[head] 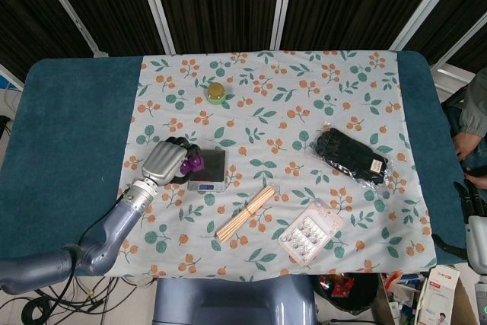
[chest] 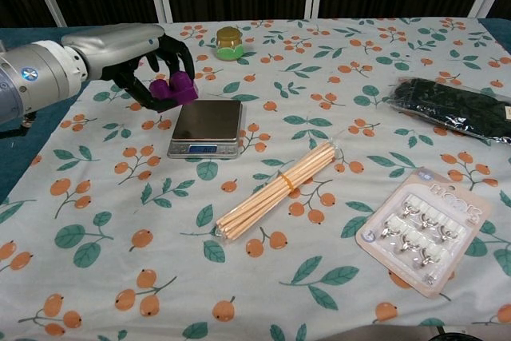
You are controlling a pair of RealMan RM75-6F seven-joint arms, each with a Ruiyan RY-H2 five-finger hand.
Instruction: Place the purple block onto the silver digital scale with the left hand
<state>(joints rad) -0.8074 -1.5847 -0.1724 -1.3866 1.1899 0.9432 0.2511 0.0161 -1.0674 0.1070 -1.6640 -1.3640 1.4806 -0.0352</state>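
Note:
My left hand (head: pixel 169 161) (chest: pixel 140 57) grips the purple block (head: pixel 192 164) (chest: pixel 172 89) and holds it in the air at the left edge of the silver digital scale (head: pixel 208 170) (chest: pixel 207 127). The dark fingers wrap over the block's top and sides, hiding part of it. The scale lies flat on the floral cloth with its display lit towards the front and its platform bare. At the far right edge of the head view my right hand (head: pixel 472 218) shows, off the table, its dark fingers spread open.
A bundle of wooden sticks (head: pixel 246 213) (chest: pixel 277 189) lies in front of the scale. A small yellow-green jar (head: pixel 216 93) (chest: pixel 229 41) stands behind it. A black packet (head: pixel 351 154) (chest: pixel 451 108) and a card of hooks (head: pixel 310 231) (chest: pixel 421 227) lie to the right.

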